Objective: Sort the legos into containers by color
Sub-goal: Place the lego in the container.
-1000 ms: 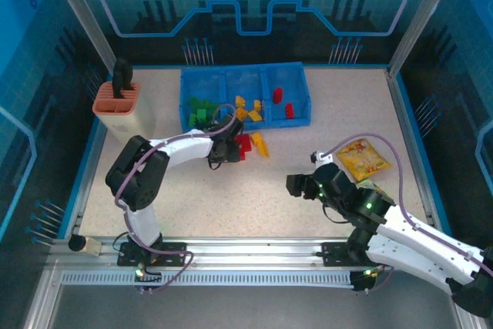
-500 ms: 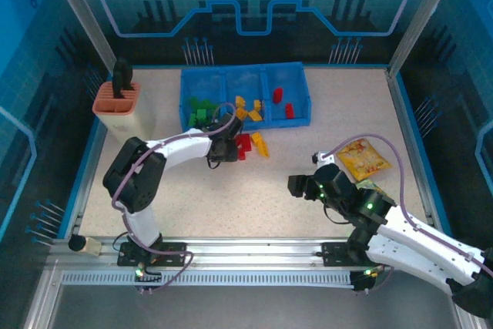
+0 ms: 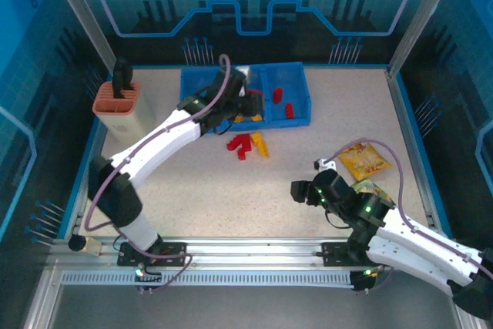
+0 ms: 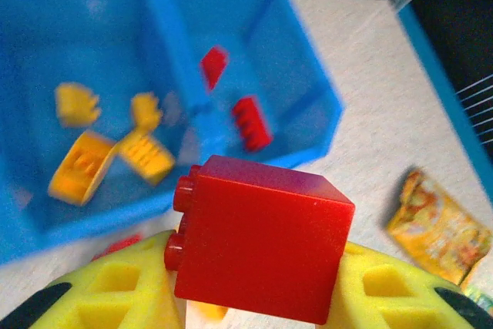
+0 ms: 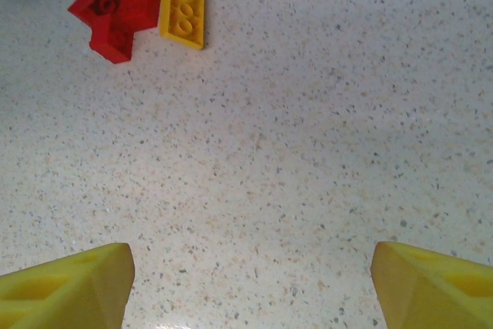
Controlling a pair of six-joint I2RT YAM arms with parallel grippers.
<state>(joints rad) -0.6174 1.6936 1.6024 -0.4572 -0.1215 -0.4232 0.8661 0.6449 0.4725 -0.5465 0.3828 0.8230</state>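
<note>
**Left gripper held a red brick over the blue tray**

The left gripper was closed on the held red brick. It pinched the brick between its two yellow fingers, and the studs pointed to the left in the wrist view. From above, the left arm stretched far across the table, so the gripper and its brick hung over the blue tray at the far side. They sat about where the middle and right compartments meet, and I could not tell which of the two the brick was above.

Below it, the right compartment held two sorted red bricks, lying apart from each other. The middle compartment held four sorted yellow bricks scattered over its floor.

Just in front of the tray, a small cluster of loose red bricks lay on the table. The loose yellow bricks touched that cluster on its right side.

The right gripper stood wide open and held nothing. It was low over a bare patch of table, well apart from the loose cluster. A yellow snack bag lay near it on its right. A beige holder with an orange rim stood beside the left end of the tray.
</note>
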